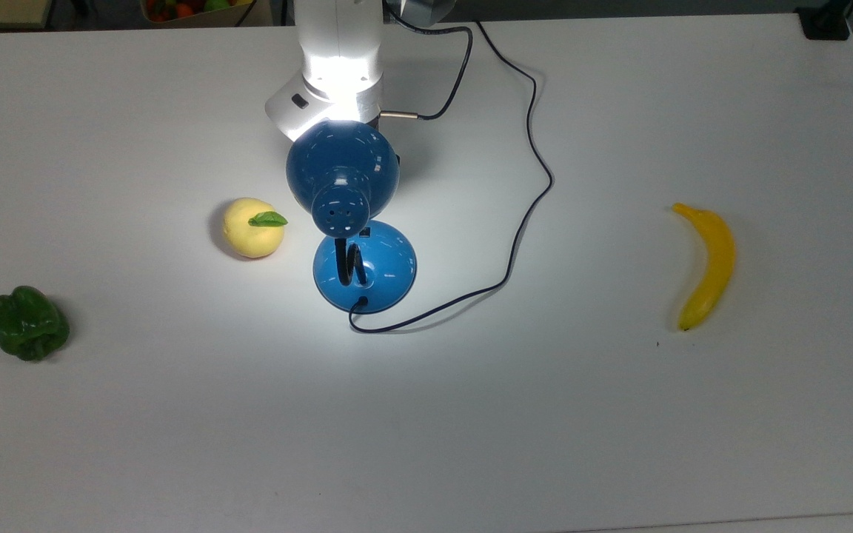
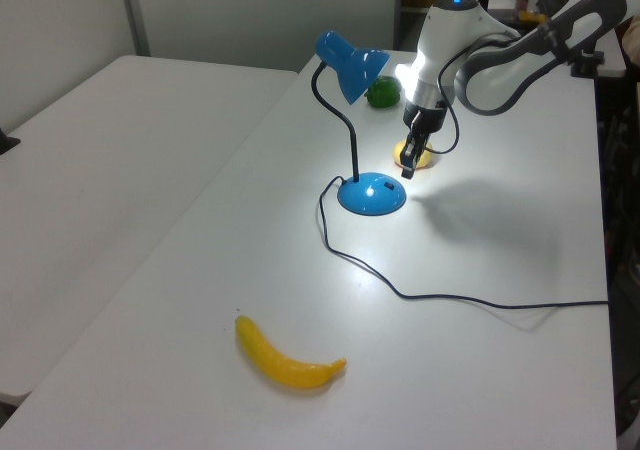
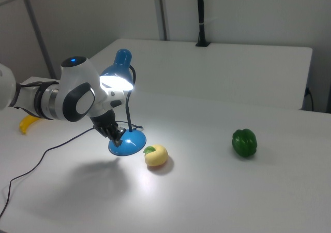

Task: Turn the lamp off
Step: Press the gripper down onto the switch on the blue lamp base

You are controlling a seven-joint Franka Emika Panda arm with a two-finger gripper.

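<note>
The lamp (image 2: 357,120) stands lit mid-tabletop, nearer the far edge in the top view. The gripper (image 2: 409,166) hangs just above the base's rim; its jaws are shut, holding nothing. Judged light and glossy, likely to skid: press the base's small dark switch (image 1: 364,232) straight down, avoiding the bendy neck.

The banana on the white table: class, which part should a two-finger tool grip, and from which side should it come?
Grip the banana across its thick middle, coming straight down from above. It lies flat on the table, curved, with both long sides free, so the fingers would probably fit either side there; the tapered ends offer less hold.
</note>
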